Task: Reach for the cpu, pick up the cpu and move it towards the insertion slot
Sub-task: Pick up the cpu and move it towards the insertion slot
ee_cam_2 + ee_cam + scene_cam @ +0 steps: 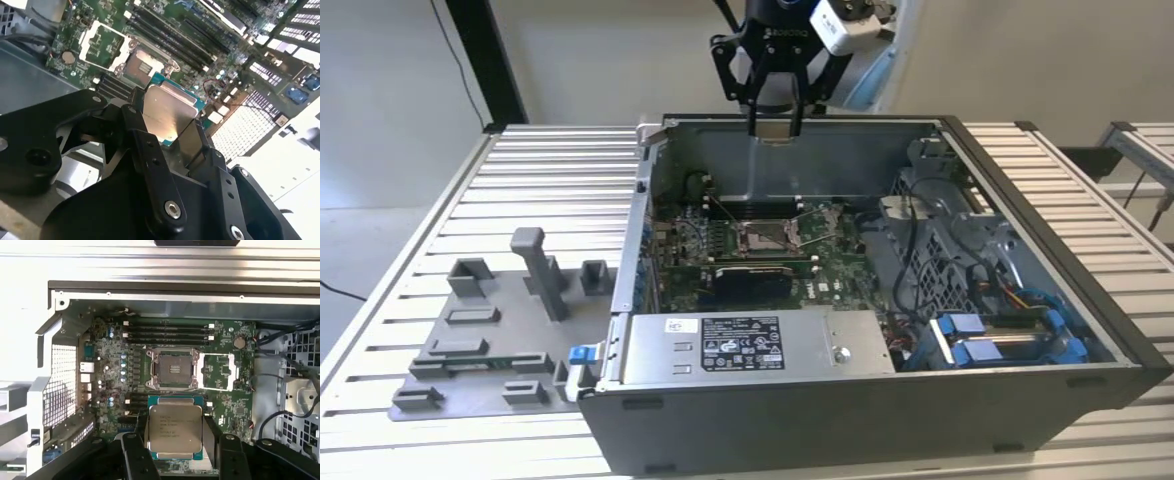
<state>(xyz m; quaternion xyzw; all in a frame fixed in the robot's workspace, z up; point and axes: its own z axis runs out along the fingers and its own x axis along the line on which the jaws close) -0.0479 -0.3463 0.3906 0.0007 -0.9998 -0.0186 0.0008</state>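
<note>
The open computer case (881,300) lay on the tabletop (547,190), exposing the insertion slot (172,369) well below the tool (176,450), which gripped the cpu (176,432) by its edges, flat side toward the socket

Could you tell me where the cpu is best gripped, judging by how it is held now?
By two opposite thin edges, from above. The cpu is a flat square, and the claw already pinches it that way, metal face clear, above the insertion slot.
</note>
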